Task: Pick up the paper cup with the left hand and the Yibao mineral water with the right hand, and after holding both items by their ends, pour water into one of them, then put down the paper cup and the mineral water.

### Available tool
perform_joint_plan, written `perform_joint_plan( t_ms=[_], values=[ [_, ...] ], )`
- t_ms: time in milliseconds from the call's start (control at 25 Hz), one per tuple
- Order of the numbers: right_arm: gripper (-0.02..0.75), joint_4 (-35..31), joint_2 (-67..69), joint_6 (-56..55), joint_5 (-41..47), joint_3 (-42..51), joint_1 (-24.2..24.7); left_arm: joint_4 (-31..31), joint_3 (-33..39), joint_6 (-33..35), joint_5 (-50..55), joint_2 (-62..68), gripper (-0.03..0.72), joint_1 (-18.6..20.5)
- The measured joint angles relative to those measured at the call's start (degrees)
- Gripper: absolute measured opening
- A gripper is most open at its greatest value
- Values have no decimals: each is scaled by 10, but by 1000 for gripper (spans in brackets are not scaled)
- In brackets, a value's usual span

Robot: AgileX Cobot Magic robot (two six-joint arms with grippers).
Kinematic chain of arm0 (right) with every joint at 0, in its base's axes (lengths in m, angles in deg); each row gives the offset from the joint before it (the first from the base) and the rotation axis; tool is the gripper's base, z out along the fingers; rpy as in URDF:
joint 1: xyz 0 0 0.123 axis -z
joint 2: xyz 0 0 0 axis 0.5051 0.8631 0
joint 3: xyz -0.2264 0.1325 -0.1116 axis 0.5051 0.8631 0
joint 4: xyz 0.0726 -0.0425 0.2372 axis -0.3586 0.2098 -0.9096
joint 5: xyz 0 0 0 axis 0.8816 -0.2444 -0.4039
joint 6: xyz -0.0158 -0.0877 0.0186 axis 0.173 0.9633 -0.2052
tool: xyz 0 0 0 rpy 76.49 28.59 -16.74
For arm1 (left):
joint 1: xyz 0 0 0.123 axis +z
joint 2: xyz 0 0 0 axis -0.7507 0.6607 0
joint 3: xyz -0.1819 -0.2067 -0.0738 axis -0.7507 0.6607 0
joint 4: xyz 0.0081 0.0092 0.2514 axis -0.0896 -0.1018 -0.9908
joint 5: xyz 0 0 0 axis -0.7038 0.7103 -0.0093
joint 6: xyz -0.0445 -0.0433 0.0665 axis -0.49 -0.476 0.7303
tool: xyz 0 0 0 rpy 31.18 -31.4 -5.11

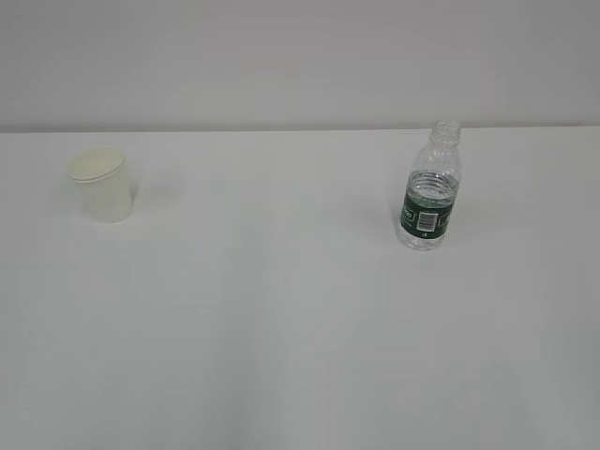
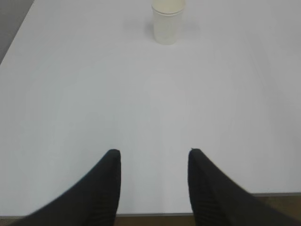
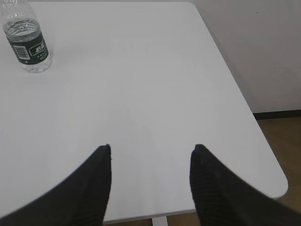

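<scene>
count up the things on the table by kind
paper cup: 1
Yibao mineral water bottle: 1
total: 2

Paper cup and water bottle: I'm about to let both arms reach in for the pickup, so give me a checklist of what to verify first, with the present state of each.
1. Paper cup standing upright on the table, mouth up: ok.
2. Water bottle upright, no cap on it: ok.
3. Left hand open and holding nothing: ok.
4. Right hand open and holding nothing: ok.
5. Path from each hand to its item free of other things: ok; only bare table lies between them.
6. Water level in the bottle: about the label's top edge; exact amount cannot tell.
</scene>
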Motion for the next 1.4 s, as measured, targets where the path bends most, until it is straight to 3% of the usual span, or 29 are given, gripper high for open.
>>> perform_joint_plan(
  t_ms=[480,760,960,1200,1400],
  values=[
    [411,-17,0,0,-14,-26,0,28,-39,2,-39,13,333,0],
    [412,-22,0,0,-39,-58,0,-1,-44,5,-99,71,343,-43],
    [411,-45,18,1,-74,-60,0,-24,-44,5,-126,87,396,-62],
    [411,-77,69,11,-191,-60,0,-41,-44,5,-156,88,485,-62],
    [411,-98,98,16,-234,-60,0,-72,-44,6,-205,88,536,-62]
  ],
)
